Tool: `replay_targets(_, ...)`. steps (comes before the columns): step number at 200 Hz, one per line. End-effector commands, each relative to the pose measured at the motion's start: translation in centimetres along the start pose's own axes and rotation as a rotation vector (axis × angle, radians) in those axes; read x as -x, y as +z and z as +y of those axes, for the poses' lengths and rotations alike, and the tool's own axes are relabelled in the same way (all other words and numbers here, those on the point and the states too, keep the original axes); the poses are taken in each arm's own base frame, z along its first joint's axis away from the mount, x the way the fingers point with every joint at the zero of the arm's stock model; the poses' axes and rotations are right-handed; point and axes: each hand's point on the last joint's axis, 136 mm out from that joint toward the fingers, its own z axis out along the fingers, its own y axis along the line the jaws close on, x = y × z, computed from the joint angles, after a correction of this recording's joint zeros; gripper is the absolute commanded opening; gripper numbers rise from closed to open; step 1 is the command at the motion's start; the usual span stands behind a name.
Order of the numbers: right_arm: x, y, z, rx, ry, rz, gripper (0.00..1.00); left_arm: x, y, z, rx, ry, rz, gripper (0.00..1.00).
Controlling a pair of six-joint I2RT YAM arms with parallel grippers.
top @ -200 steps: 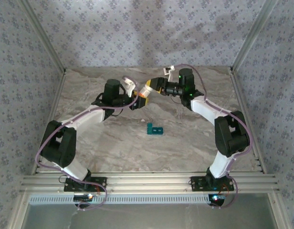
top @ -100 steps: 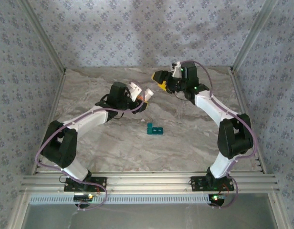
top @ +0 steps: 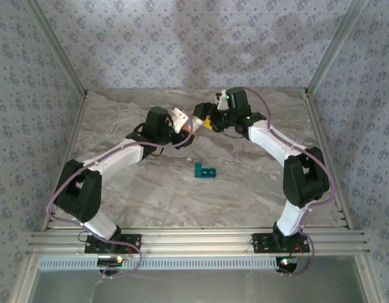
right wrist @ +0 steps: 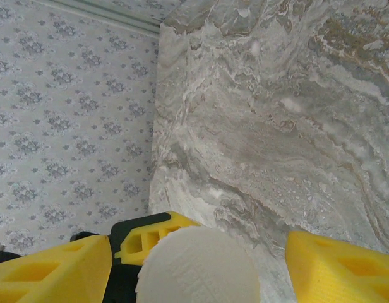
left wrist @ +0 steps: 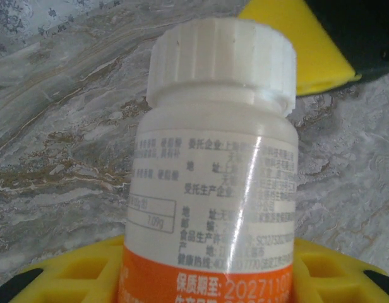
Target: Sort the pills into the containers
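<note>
Currently my left pincer (left wrist: pixel 204 284) is clamped on a white bottle (left wrist: pixel 213 189). Its yellow fingers (left wrist: pixel 68 274) press on the lower body from both sides, level with the orange band (left wrist: pixel 175 281). The bottle's label carries small printed text. The ribbed white cap (left wrist: pixel 221 60) is seated on the neck and points away from my left wrist. In the top view the bottle is held above the far half of the table (top: pixel 245 189), tilted, with the cap end turned toward my right arm.

My right pincer (right wrist: pixel 199 252) stands apart. One yellow finger (right wrist: pixel 49 268) is on one side of the cap and the other is on the opposite side. The cap sits in the gap between them, closer to the first finger, with bare marble visible between the cap and the second. No contact between these fingers and the cap can be confirmed. From the left wrist, one of these yellow fingers appears just beyond the cap, at the upper right.

The containers (top: pixel 204 171) are a small teal strip lying on the table near its middle. They are closer to my bases than either pincer and well apart from both. At this size I cannot tell whether the lids are up or down, or what the compartments hold.
</note>
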Motion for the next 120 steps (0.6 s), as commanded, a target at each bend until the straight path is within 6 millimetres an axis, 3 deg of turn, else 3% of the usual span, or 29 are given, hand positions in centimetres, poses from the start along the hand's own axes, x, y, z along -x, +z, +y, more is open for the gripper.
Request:
replay_targets(1,-0.1,0.4,0.0,-0.009,-0.008,0.004,0.7,2.5,-0.9,-0.4,0.003,0.04,-0.054,0.0)
replay_targets(60,-0.1,0.0,-0.2,0.006,-0.036,-0.006,0.38,2.4,-0.8,-0.2,0.008,0.022,-0.058,0.0)
replay_targets(85,0.4,-0.5,0.1,0.065,-0.08,-0.039,0.36,2.7,-1.0,-0.2,-0.014,-0.011,-0.079,0.0)
replay_targets(120,1.0,-2.2,3.6,0.268,-0.252,-0.103,0.39,4.5,-2.5,-1.1,-0.176,-0.131,-0.173,0.0)
